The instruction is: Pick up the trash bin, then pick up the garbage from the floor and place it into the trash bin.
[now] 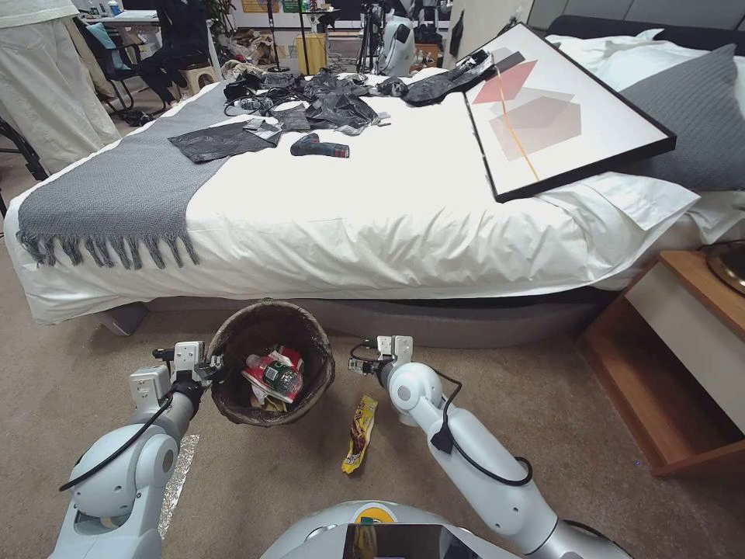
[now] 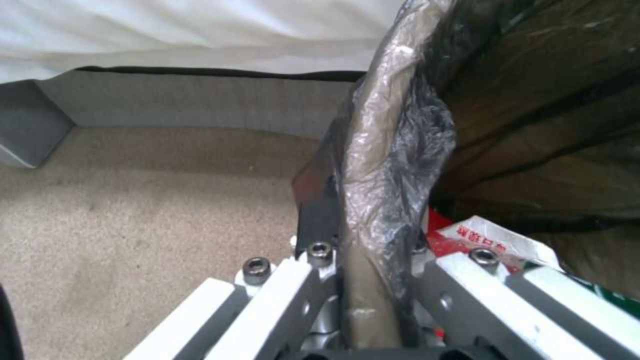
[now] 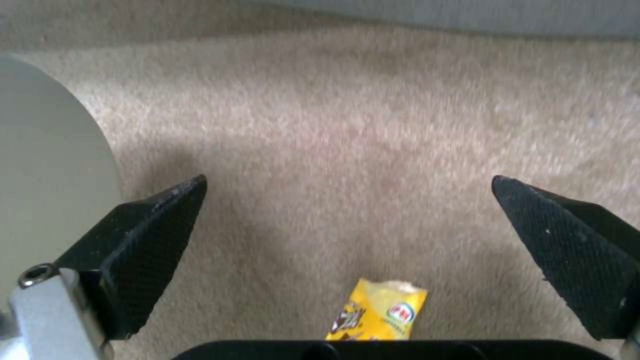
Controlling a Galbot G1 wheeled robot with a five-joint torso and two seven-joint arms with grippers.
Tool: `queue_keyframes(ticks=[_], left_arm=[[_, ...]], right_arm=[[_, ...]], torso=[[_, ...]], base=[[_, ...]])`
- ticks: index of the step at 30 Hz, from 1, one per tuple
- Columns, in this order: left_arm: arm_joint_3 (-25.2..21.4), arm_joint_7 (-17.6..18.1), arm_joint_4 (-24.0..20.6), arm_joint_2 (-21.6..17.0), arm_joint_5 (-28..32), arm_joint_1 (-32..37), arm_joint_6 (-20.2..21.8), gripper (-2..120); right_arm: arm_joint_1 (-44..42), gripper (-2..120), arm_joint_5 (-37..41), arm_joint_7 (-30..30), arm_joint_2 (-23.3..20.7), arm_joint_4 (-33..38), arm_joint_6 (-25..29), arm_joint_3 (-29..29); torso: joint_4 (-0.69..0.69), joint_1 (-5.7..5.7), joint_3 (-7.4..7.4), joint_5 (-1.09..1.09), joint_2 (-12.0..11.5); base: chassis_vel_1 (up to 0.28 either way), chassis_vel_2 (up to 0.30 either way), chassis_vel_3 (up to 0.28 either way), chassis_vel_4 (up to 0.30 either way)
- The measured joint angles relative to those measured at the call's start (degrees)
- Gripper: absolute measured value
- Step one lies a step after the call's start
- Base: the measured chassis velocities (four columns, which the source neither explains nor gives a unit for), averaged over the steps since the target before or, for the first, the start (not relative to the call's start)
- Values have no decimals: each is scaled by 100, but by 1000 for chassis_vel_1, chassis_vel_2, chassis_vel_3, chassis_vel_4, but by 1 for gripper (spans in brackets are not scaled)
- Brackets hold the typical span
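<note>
Lower left of the head view: the left gripper (image 1: 211, 366) is clamped on the bag-covered rim of the round trash bin lined with a dark brown-black bag (image 1: 233, 341), whose wall shows through the liner. The bin holds red-and-white wrappers (image 1: 273, 374). Lower centre: the right gripper (image 3: 347, 250), jaws spread wide, hangs over the beige carpet (image 1: 590, 435) above a yellow snack wrapper (image 1: 359, 433), which its wrist view cuts off.

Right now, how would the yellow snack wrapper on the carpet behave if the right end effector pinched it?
The flat yellow plastic snack wrapper looks thin and empty, so probably light and floppy. Its glossy film may slip. The open right end effector hovers above one end, so the rest would likely dangle.
</note>
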State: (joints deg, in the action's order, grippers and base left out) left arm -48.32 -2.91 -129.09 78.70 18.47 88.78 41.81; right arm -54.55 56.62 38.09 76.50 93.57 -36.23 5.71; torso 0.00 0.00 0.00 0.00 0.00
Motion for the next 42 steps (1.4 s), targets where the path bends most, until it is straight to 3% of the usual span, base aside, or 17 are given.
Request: queue_keyframes(ticks=[18,42], left_arm=[[28,-21,6,23,-11,-9,3,0],[27,-64,71,48,-57,-10,-27,0]], right_arm=[[-404,100,-131,106,93,-201,14,-244],[-476,100,-992,-400,713,-1485,330,-237]], torso=[[0,0,0,0,0],[1,0,0,0,0]], base=[[0,0,0,0],[0,0,0,0]])
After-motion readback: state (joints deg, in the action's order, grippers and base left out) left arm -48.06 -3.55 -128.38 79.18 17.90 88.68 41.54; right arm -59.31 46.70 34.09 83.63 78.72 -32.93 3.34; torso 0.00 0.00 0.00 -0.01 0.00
